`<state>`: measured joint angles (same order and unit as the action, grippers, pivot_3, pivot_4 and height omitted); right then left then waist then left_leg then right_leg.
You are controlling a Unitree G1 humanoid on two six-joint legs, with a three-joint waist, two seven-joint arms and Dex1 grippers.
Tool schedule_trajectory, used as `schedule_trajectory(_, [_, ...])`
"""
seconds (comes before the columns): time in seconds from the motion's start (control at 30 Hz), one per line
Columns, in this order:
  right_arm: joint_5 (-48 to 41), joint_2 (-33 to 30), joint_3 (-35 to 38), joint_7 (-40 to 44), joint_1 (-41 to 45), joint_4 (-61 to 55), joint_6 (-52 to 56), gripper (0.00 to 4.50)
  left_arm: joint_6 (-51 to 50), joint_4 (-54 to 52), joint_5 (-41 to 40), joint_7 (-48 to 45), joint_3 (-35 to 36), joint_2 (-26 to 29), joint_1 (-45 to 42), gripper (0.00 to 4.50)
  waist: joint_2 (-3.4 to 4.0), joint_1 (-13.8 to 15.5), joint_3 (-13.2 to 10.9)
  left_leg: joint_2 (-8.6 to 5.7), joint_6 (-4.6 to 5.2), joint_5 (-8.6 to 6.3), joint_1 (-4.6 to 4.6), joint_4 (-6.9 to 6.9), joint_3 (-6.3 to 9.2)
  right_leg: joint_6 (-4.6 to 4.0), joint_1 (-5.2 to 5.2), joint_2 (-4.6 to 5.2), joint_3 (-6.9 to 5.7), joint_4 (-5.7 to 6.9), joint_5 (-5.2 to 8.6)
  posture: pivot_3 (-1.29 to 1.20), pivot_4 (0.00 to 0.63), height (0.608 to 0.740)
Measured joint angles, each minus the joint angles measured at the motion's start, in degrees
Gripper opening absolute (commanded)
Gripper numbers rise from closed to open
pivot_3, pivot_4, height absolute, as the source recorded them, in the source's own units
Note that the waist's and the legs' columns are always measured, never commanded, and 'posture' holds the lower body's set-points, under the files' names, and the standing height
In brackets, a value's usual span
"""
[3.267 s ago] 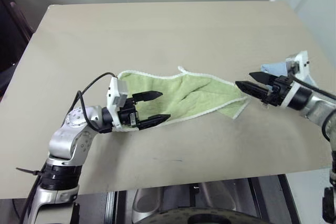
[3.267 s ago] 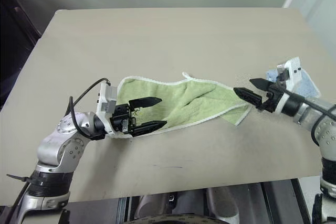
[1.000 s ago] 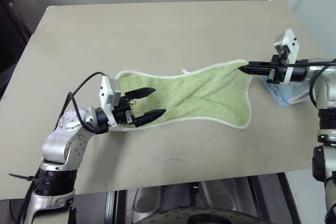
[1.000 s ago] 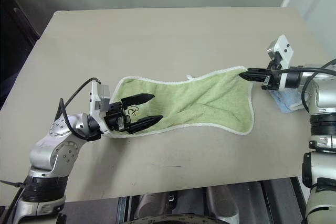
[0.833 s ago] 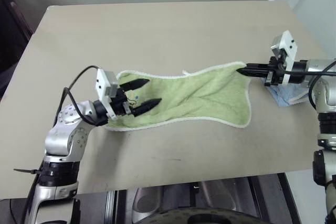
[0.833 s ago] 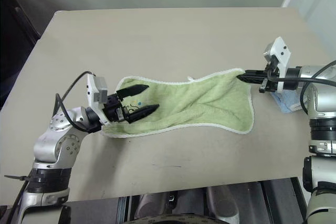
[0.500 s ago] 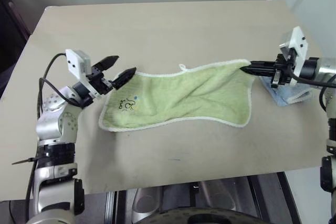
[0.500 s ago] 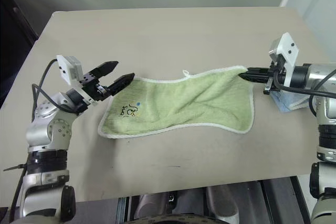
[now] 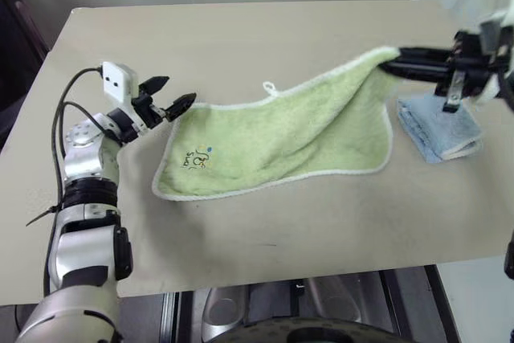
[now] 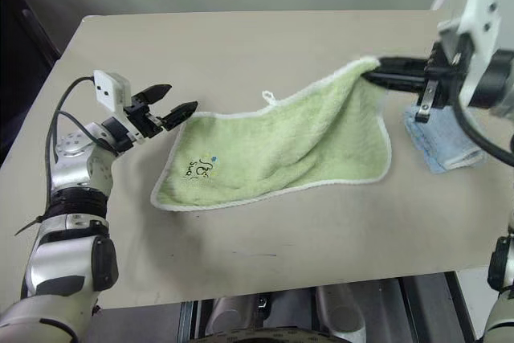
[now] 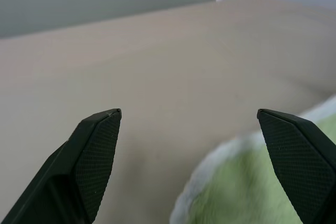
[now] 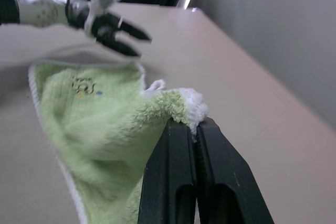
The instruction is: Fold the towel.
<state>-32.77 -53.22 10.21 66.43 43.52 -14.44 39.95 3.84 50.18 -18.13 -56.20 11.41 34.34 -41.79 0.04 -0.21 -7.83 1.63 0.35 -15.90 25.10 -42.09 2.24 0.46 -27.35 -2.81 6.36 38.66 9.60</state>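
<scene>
Far table (image 9: 241, 38): we see bare top, free passage.
Right side: blue towel (image 9: 438, 128) blocks; green towel (image 9: 281, 138) spans the middle, seemingly lifted there.

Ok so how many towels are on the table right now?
2. The green towel lies mid-table, one corner lifted by the right gripper. The blue towel sits folded near the table's right edge. Nothing suggests another is hidden.
</scene>
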Motion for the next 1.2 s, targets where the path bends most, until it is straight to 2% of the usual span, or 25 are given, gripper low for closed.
schedule_trajectory(0.23, [-4.31, -1.94, 0.04, -0.71, 4.41, -2.21, 1.97, 0.03, 0.81, 4.68, 0.11, -3.93, -0.03, -0.91, -2.2, 4.5, -0.01, 0.05, 0.0, -0.03, -0.01, 0.01, 0.16, -0.04, 0.0, 0.08, -0.18, 0.0, -0.02, 0.15, 0.07, 0.0, 0.15, 0.703])
schedule_trajectory(0.5, [-5.44, -3.34, 0.03, -0.74, 4.16, -2.25, 2.37, 0.03, -0.46, 9.65, 1.16, -8.78, -0.6, -1.35, -5.11, 4.5, -0.01, 0.15, 0.0, -0.04, -0.01, 0.01, 0.19, -0.09, 0.01, 0.16, -0.21, 0.01, 0.0, 0.18, 0.11, 0.0, 0.15, 0.703])
schedule_trajectory(0.83, [-5.94, -3.74, -0.05, -0.71, 3.72, -2.08, 2.37, 0.03, -1.13, 17.9, 7.73, -13.99, -5.19, -1.35, -12.2, 4.5, -0.01, 0.15, 0.0, -0.04, 0.0, 0.01, 0.26, -0.11, 0.01, 0.57, -0.29, 0.01, 0.0, 0.2, 0.08, 0.0, 0.15, 0.703])
schedule_trajectory(0.93, [-6.32, -3.75, -0.06, -0.73, 3.55, -2.35, 2.45, 0.0, -0.78, 19.63, 9.71, -15.04, -6.03, -1.17, -13.32, 3.89, -0.01, 0.16, 0.0, -0.04, 0.0, 0.02, 0.39, -0.11, 0.01, 0.66, -0.41, 0.01, -0.01, 0.21, 0.03, 0.0, 0.15, 0.703])
schedule_trajectory(1.2, [-6.46, -4.12, -0.05, -1.37, 1.87, -3.62, 2.77, 0.0, 0.36, 21.82, 12.94, -16.26, -7.2, -0.04, -15.7, 1.16, -0.01, 0.2, 0.0, -0.04, 0.01, 0.02, 0.49, -0.13, 0.01, 0.7, -0.51, 0.01, -0.01, 0.22, -0.02, 0.0, 0.15, 0.703])
